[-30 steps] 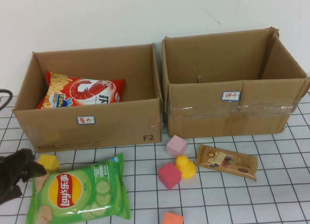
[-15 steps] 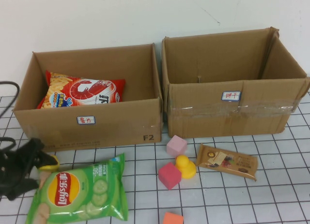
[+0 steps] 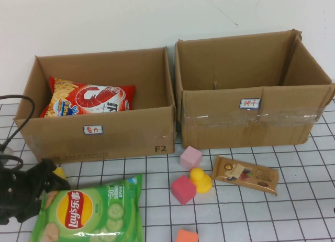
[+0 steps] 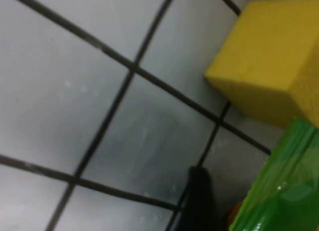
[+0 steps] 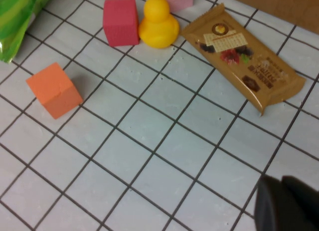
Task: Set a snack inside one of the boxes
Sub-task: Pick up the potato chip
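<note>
Your left claw (image 3: 44, 183) sits low at the near left of the table (image 3: 293, 210), right at the left edge of the green chip bag (image 3: 91, 210). Its fingers stand spread at that edge; you cannot tell whether they touch the foil. The bag lies flat on the grid in front of the left box (image 3: 99, 132), with the yellow block (image 4: 269, 61) just behind the claw, between it and that box's front wall. In the left wrist view, the bag's green corner shows beside the block.

Your right claw shows only as a dark tip (image 5: 289, 203) in its own wrist view, pressed together, above the grid well apart from the brown snack bar (image 3: 245, 174).

Compared with a second ago, the left claw has moved rightward toward the bag, and the bag has shifted slightly to the right.
</note>
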